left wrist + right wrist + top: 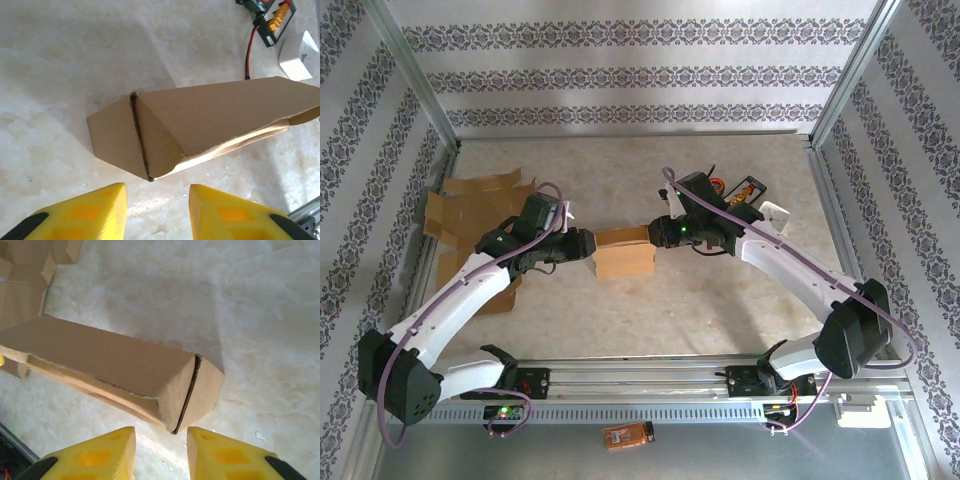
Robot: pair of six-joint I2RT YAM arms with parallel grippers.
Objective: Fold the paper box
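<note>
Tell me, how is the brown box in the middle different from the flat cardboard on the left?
The folded brown cardboard box stands up as a block; the flat brown cardboard pieces lie spread out, flaps showing. The box sits in the middle; the pieces lie at the left edge. The box covers less room than the pieces. Both are brown cardboard.
</note>
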